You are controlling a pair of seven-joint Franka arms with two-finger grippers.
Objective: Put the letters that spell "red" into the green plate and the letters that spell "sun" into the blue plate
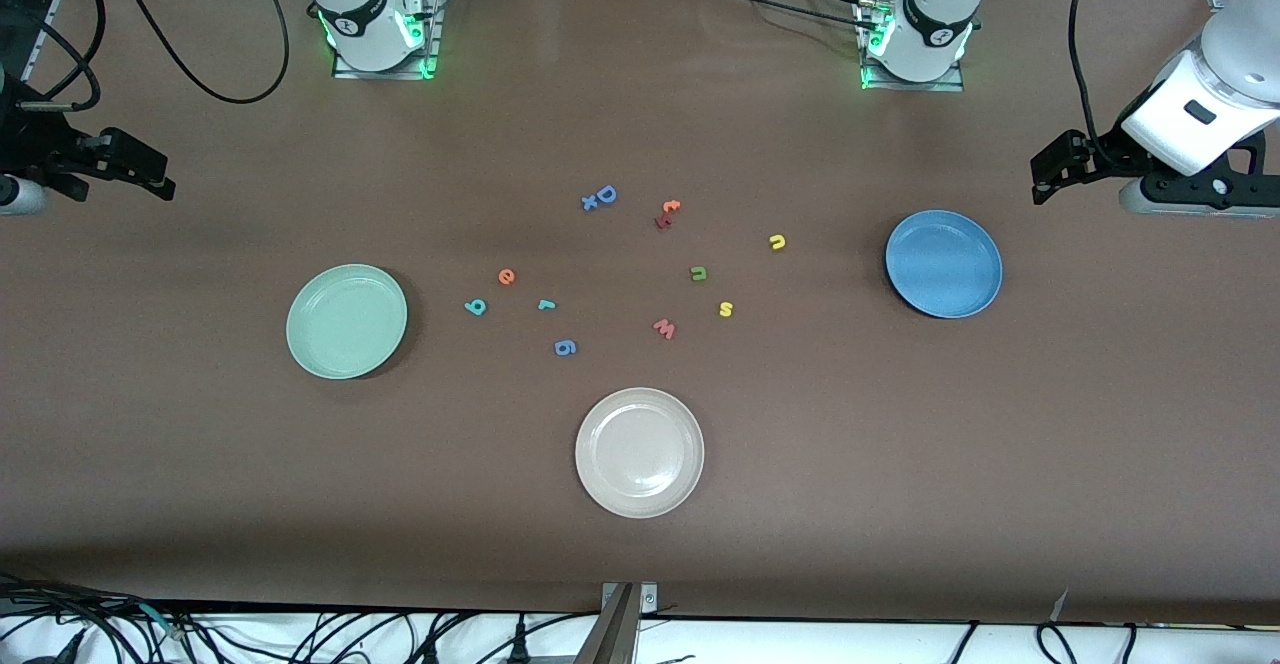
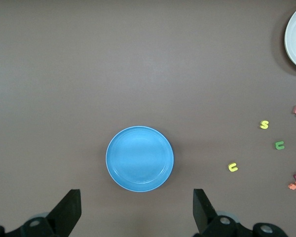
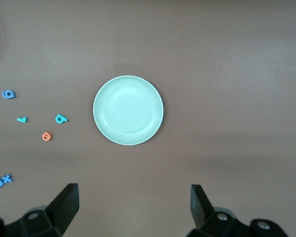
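On the brown table, letters lie loose between the plates, both arms waiting with jaws spread wide and empty.

At the frame edges the front view cuts off the left gripper and right gripper; wrist views show each above a plate: blue plate, green plate. Orange e, teal r and teal d lie near the green plate; yellow u, olive n, yellow s toward the blue. Orientations are hard to read.
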